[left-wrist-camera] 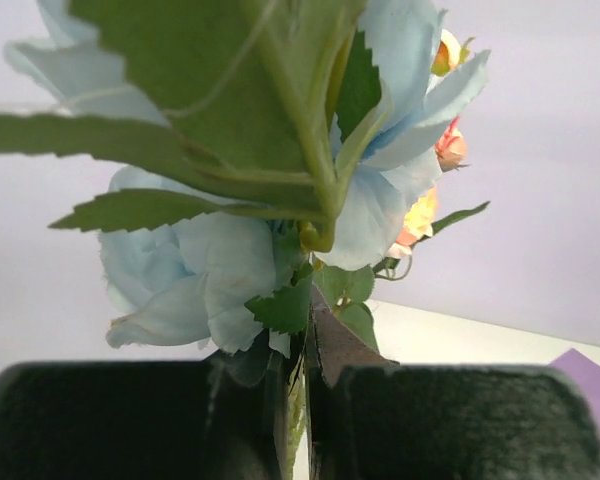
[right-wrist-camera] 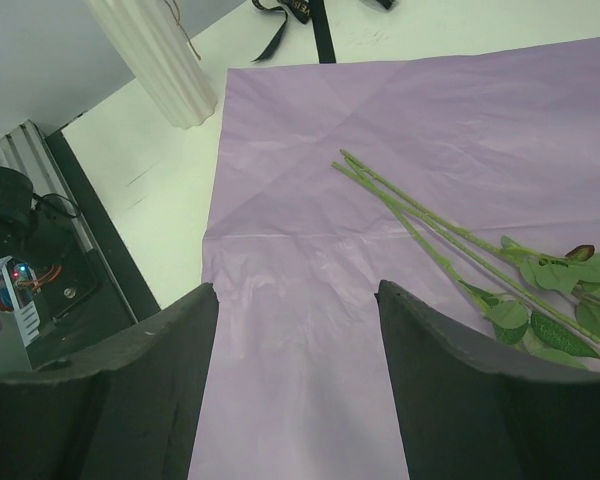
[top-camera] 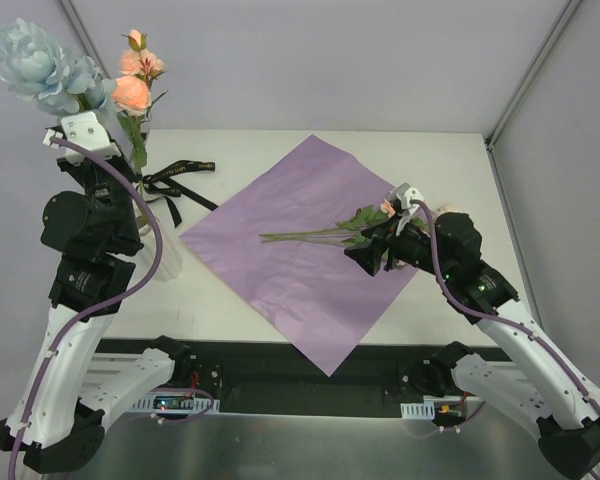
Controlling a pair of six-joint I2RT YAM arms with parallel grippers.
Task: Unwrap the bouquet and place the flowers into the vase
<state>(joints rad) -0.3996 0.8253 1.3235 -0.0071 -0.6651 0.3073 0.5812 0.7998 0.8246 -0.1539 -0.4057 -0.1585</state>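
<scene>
**Fig. 1.** Left arm raised at the left of the table [top-camera: 460,170]; right arm low over the wrapping.

The left gripper [left-wrist-camera: 300,390] is clamped narrow on the stem of a pale blue rose [top-camera: 42,62]; I hold it high, bloom uppermost, beside the peach roses [top-camera: 133,82] already standing in the vase [right-wrist-camera: 150,55]. The vase sits just off the left corner of the purple paper sheet [top-camera: 300,230]; its mouth is hidden from the top camera by my left arm. The right gripper [right-wrist-camera: 298,300] hangs wide and empty above the sheet, near the leafy end of the 3 or so green stems [right-wrist-camera: 420,215] lying flat on it. The bouquet is thus unwrapped, and the flowers are split between vase, left gripper and sheet.

Risks, as I judge them:
1. The vase is far shorter than the stems; a blue rose lowered off-centre could lever against the rim and tip the vase, or push the peach roses out.
2. I cannot see the lower end of the held stem, nor the mouth; the stem may miss the opening and strike the rim.
3. The stems on the sheet lie close together; the right gripper may take 2 at once, or pinch the paper with them.

Surroundings: the black ribbon [top-camera: 180,180] lies loose behind the vase, reaching the sheet's edge; my own left arm stands between the top camera and the vase.
</scene>
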